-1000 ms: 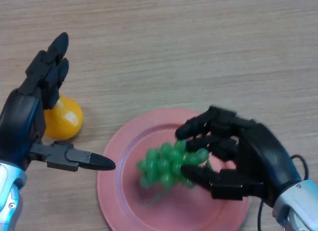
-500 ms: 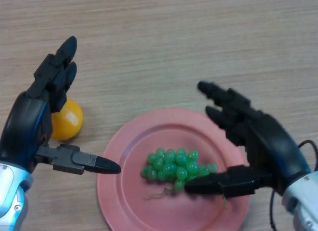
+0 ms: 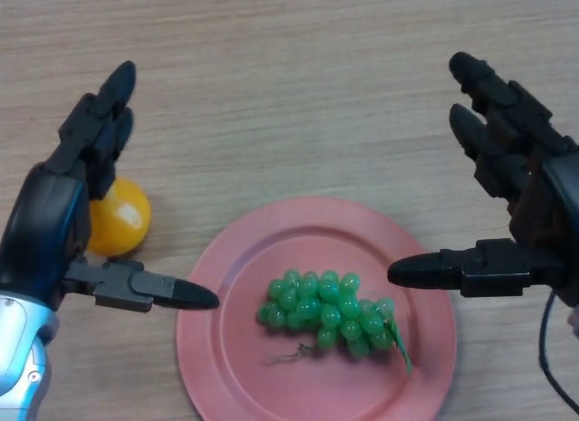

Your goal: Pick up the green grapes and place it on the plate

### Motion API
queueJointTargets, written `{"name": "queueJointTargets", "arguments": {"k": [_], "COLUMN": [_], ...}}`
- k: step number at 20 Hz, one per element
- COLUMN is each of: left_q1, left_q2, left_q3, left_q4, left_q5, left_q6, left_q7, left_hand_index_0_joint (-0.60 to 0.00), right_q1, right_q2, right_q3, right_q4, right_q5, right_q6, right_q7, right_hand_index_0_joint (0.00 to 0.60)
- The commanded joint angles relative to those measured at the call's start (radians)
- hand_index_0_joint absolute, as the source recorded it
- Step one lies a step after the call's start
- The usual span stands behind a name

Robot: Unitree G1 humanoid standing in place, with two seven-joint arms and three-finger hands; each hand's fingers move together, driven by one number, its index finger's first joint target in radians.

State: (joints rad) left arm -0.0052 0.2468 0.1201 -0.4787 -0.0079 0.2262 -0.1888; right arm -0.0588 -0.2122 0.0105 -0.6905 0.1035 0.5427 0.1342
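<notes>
Green grapes (image 3: 327, 311): lying on pink plate (image 3: 226, 349), centre.
Handling: judged light, lumpy, soft; grasp around cluster body, not the thin stem.
Right robot hand (image 3: 529, 213): fingers spread, empty.
Left robot hand (image 3: 63, 217): spread, empty.

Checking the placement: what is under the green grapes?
The green grapes lie on the pink plate, which rests on the wooden table. The plate's surface beneath the bunch is covered.
</notes>
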Motion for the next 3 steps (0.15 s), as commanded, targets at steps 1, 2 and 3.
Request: {"name": "queueJointTargets", "arguments": {"k": [1, 2, 3], "left_q1": [-0.035, -0.041, -0.049], "left_q2": [0.025, 0.027, 0.030], "left_q3": [0.030, 0.032, 0.040], "left_q4": [-0.016, -0.004, 0.006], "left_q5": [0.090, 0.114, 0.122], "left_q6": [-0.222, -0.250, -0.265], "left_q7": [0.062, 0.078, 0.097], "left_hand_index_0_joint": [-0.449, -0.549, -0.600], "right_q1": [-0.027, -0.026, -0.030], "right_q2": [-0.017, -0.018, -0.018], "right_q3": [-0.039, -0.042, -0.043], "right_q4": [-0.028, -0.018, -0.006], "right_q5": [0.029, 0.028, 0.026], "right_q6": [-0.186, -0.196, -0.208], "right_q7": [-0.023, -0.027, -0.032], "right_hand_index_0_joint": [0.000, 0.000, 0.000]}}
